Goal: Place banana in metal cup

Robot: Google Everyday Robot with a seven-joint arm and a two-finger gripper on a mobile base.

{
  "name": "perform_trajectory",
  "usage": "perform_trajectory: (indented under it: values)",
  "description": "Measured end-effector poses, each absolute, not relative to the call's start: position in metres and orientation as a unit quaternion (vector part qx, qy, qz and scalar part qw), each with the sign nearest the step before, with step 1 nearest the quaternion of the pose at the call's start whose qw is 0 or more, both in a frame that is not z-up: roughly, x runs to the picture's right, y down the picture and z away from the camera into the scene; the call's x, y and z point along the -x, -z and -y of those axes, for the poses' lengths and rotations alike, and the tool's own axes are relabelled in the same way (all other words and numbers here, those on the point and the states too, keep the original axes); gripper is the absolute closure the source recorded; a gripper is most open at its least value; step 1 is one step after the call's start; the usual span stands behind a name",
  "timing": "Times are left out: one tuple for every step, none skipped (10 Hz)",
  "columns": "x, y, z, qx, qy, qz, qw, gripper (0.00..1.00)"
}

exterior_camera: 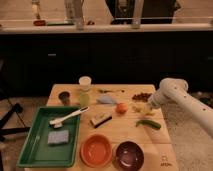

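The banana (138, 108), small and pale yellow, lies on the wooden table (165, 150) right of the round orange fruit (121, 108). My gripper (149, 104) hangs at the end of the white arm (176, 95) that reaches in from the right. It sits right at the banana's right end. The metal cup (64, 97), short and dark grey, stands near the table's far left, well away from the gripper.
A white cup (85, 82) and a light green cup (83, 99) stand by the metal cup. A green pod (148, 123) lies below the banana. A green tray (31, 150) holds a brush and a sponge. An orange bowl (96, 150) and a dark bowl (129, 154) stand in front.
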State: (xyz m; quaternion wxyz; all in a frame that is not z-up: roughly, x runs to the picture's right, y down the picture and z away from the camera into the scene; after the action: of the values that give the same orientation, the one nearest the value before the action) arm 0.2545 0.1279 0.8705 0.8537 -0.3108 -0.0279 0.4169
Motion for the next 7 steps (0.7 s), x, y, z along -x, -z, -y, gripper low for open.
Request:
perform_trajectory:
  values:
    - [-0.254, -0.876, -0.126, 0.313, -0.418, 0.025, 0.853, 0.45]
    - [-0.256, -0.882, -0.124, 0.314, -0.420, 0.022, 0.851, 0.45]
    - [-0.260, -0.885, -0.124, 0.316, -0.423, 0.018, 0.849, 0.45]
    - [-0.265, -0.889, -0.125, 0.317, -0.427, 0.014, 0.847, 0.45]
    - [-0.269, -0.894, -0.127, 0.321, -0.429, 0.008, 0.845, 0.45]
    - [-0.271, -0.899, -0.129, 0.325, -0.429, 0.002, 0.843, 0.45]
    - [-0.273, -0.902, -0.133, 0.330, -0.428, -0.003, 0.841, 0.45]
